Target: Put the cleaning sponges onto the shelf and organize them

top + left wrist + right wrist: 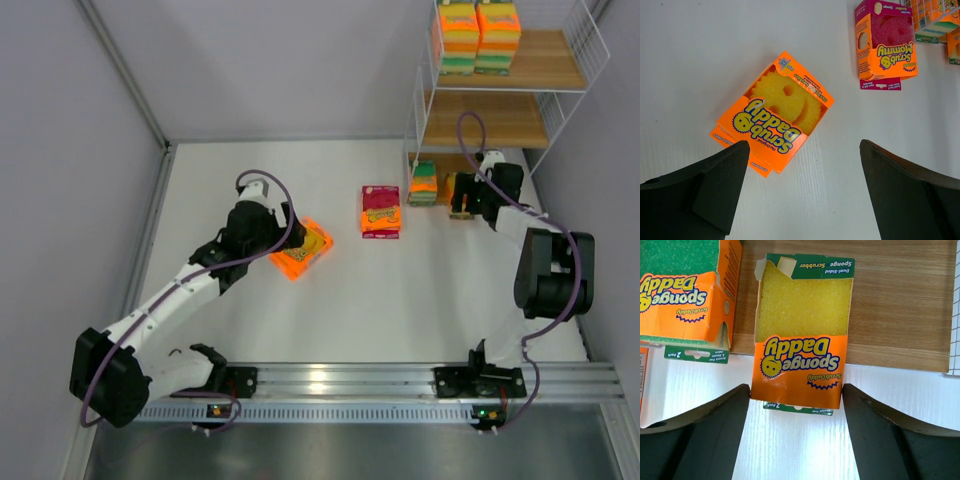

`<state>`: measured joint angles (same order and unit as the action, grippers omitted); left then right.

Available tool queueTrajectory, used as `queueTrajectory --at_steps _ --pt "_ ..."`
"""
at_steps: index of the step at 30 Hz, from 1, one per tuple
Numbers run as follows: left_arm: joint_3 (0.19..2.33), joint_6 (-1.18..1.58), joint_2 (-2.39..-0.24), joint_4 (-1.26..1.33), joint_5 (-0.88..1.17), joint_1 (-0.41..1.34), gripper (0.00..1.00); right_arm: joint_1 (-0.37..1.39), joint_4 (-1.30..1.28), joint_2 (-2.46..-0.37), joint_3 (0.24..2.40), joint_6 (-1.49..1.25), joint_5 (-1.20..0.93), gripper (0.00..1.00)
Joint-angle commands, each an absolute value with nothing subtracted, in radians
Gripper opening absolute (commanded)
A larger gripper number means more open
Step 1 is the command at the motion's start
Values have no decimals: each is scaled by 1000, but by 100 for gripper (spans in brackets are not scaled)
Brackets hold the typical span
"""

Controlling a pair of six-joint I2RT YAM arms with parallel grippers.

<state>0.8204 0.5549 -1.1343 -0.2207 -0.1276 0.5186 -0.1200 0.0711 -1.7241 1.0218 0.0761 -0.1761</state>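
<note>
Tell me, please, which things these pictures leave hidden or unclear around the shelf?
- Top view: bottom board of the shelf, mostly covered by upper boards and the right gripper.
- Right wrist view: whether the fingers touch the Sponge Daddy pack; gaps too narrow to judge.
- Left wrist view: packs in the top right corner, cut off by the frame edge.
</note>
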Motion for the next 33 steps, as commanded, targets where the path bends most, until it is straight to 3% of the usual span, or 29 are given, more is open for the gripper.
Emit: queueTrajectory --at_steps 1,5,14,20,23,24,27,33 --pt "833 554 -1112 -193 -127 515 98 -114 71 -1712 1034 74 -198 76" --pt "833 551 -1112 -193 -136 514 98 -112 55 -1727 1052 69 -190 76" --pt "828 549 -1106 -192 -149 515 98 -112 109 -1747 1114 29 -236 62" --pt "822 549 -1104 -193 -153 515 98 -112 170 -1741 1100 25 -236 61" --pt "821 552 -1104 -193 -153 515 98 -112 215 -1738 1082 8 -245 70" --pt "822 552 -1108 -192 -152 515 98 -110 222 -1740 1071 8 -250 77" --pt "824 549 -1109 -193 -147 515 98 -101 224 -1743 1054 -20 -224 88" --pt "819 543 -1088 -193 -153 515 98 -95 235 -1654 977 -46 -187 96"
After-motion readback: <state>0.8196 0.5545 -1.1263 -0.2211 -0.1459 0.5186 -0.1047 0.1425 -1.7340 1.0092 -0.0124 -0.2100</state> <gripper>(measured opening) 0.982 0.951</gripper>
